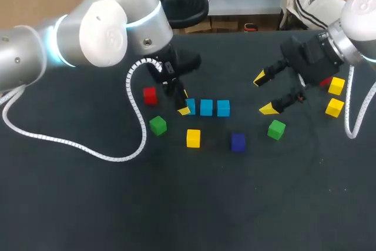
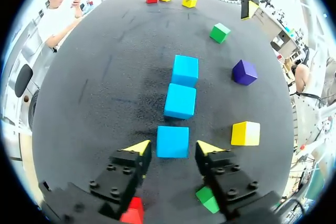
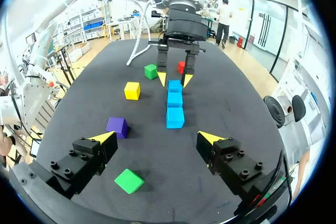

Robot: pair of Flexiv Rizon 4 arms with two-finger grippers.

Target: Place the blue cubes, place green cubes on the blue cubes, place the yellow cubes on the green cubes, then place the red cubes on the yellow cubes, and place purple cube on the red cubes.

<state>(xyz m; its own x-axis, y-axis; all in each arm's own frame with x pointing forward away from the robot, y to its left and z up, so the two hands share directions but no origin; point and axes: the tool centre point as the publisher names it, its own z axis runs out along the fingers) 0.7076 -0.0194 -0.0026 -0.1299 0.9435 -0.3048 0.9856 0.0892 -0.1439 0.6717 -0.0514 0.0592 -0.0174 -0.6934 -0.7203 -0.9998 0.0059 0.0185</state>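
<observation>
Base layer: three blue cubes (image 1: 206, 107) lie in a row running 9 to 3 o'clock in the head view. The left gripper (image 2: 174, 147) straddles the 9 o'clock end cube (image 2: 172, 141), its fingers parted slightly wider than the cube and clasping nothing, a stance suited to aligning it. The right gripper (image 1: 264, 93) hangs wide open and empty, a green cube (image 1: 276, 129) at its 5 o'clock, probably staged for the second layer.

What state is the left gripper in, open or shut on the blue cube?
Open. The left gripper has its tips either side of the nearest blue cube, a gap showing at each.
</observation>
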